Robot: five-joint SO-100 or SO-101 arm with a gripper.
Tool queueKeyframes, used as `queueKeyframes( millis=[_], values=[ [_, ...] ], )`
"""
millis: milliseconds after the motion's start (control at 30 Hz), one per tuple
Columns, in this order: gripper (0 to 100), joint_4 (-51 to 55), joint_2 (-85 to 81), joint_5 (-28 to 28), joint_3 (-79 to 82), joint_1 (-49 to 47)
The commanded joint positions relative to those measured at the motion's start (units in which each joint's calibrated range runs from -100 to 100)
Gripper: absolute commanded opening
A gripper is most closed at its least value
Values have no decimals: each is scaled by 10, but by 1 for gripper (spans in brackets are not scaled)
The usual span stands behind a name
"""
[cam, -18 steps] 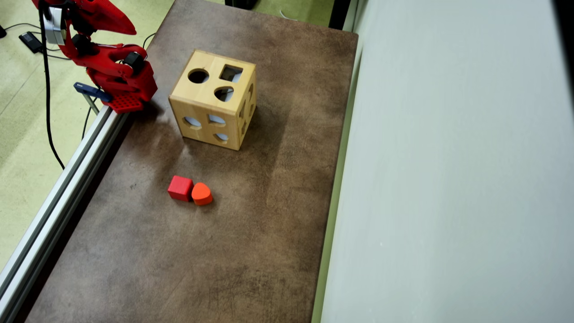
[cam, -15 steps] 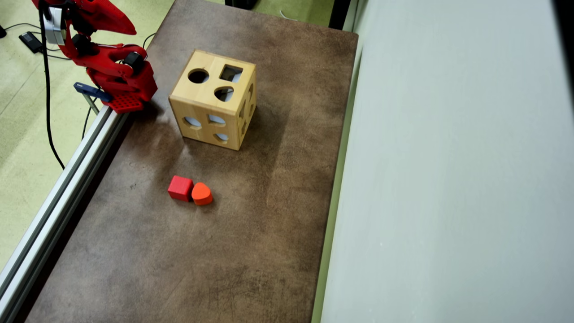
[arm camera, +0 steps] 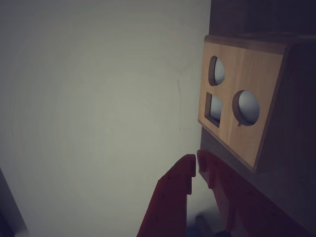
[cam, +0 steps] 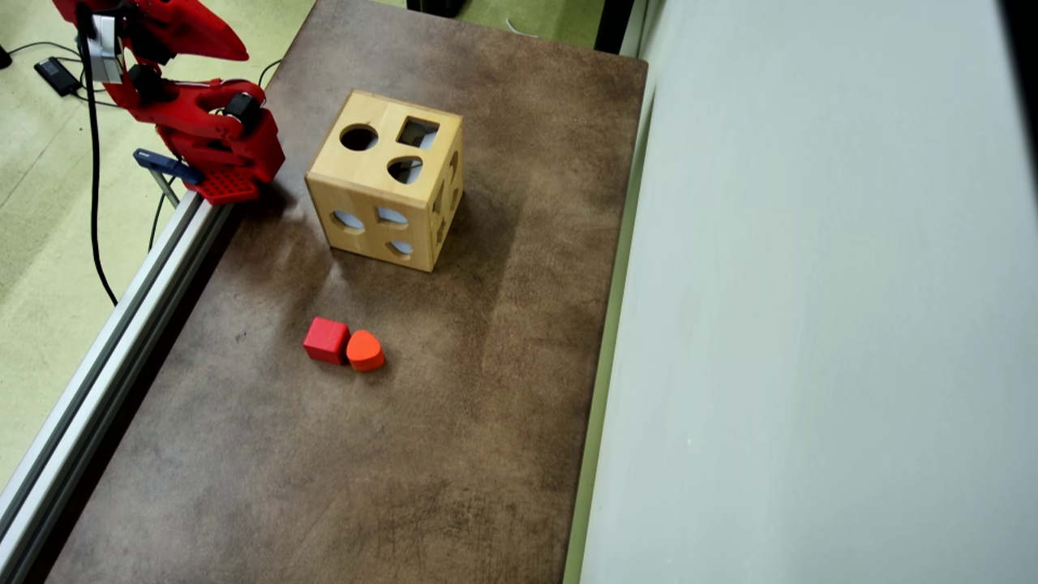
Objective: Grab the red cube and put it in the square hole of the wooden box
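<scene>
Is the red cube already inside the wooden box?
No: in the overhead view the red cube sits on the table beside the orange block, apart from the wooden box.

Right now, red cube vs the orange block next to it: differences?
The red cube is darker red; the orange block is orange. The cube has flat square faces and sharp edges; the orange block is rounded, heart-like. Both are small, lie touching on the table, far smaller than the wooden box.

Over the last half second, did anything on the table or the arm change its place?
Only the arm shifted very slightly at the top left of the overhead view. Nothing was gripped or released. The red cube still touches the orange block, and the wooden box stays where it was.
</scene>
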Motion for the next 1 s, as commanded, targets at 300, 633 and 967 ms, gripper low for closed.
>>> queueKeyframes(
  millis=[300,633,967],
  values=[
    [2,-6,16,-1,-3,-3],
    [2,-6,333,-1,-162,-2],
    [2,-6,607,-1,-249,117]
  ],
)
